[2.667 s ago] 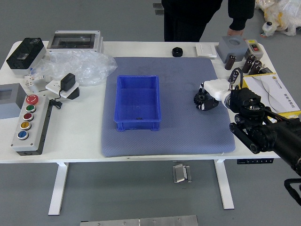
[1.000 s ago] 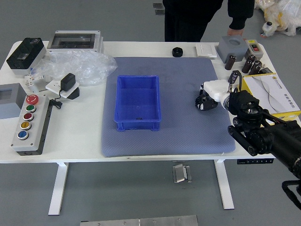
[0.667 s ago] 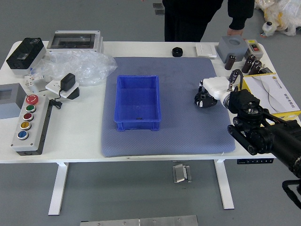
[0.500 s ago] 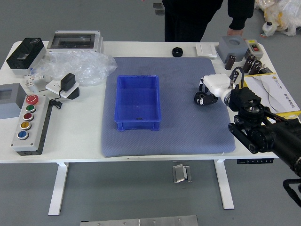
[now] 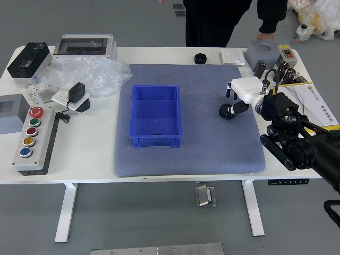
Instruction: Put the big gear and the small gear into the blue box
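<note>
The right hand point(image 5: 234, 100) has been lifted partly off the black gear point(image 5: 226, 111), left more exposed on the blue-grey mat point(image 5: 207, 154), right of the blue box point(image 5: 155, 142). Its fingers are parted, with nothing gripped; whether the gear is touched cannot be told.

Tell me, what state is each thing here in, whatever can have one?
Mat: spread flat
Blue box: upright, open-topped
Black gear: on the mat, outside the box
Right hand: fingers apart, by the gear
Clear plastic: crumpled
Red push button: pressed or not, unclear
</note>
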`<control>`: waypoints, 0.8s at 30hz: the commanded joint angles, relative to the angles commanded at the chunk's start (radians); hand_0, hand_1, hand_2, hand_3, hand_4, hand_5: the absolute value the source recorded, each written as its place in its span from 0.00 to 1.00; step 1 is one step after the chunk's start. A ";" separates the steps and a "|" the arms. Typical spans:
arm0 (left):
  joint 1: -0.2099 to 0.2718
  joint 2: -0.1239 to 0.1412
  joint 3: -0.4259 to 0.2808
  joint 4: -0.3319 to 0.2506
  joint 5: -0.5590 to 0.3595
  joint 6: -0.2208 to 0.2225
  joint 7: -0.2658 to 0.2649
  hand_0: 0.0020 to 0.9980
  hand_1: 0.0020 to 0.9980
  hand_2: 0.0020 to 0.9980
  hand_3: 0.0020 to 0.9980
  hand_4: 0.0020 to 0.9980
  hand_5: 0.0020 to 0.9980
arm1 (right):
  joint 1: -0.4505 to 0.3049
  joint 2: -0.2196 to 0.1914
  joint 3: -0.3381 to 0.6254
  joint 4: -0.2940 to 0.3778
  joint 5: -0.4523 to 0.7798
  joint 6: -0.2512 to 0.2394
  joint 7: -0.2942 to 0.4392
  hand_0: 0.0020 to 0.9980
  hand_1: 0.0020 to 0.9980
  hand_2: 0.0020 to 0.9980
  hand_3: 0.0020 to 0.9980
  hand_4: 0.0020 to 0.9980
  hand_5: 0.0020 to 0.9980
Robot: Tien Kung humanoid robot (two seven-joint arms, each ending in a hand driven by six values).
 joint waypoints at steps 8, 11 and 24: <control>0.001 -0.001 -0.002 0.000 0.002 -0.001 0.000 0.85 0.82 0.80 0.82 0.68 0.30 | 0.000 -0.012 0.024 0.040 0.011 0.103 -0.029 0.50 0.44 0.62 0.66 0.89 0.50; 0.001 -0.001 -0.003 0.000 0.003 -0.001 0.000 0.85 0.82 0.80 0.82 0.68 0.30 | 0.000 -0.013 0.022 0.047 0.021 0.126 -0.038 0.54 0.49 0.65 0.70 0.91 0.51; 0.002 0.000 0.002 0.000 0.003 -0.002 0.001 0.85 0.82 0.80 0.82 0.68 0.30 | 0.000 0.001 0.014 0.024 0.034 0.138 -0.044 0.56 0.51 0.66 0.72 0.92 0.52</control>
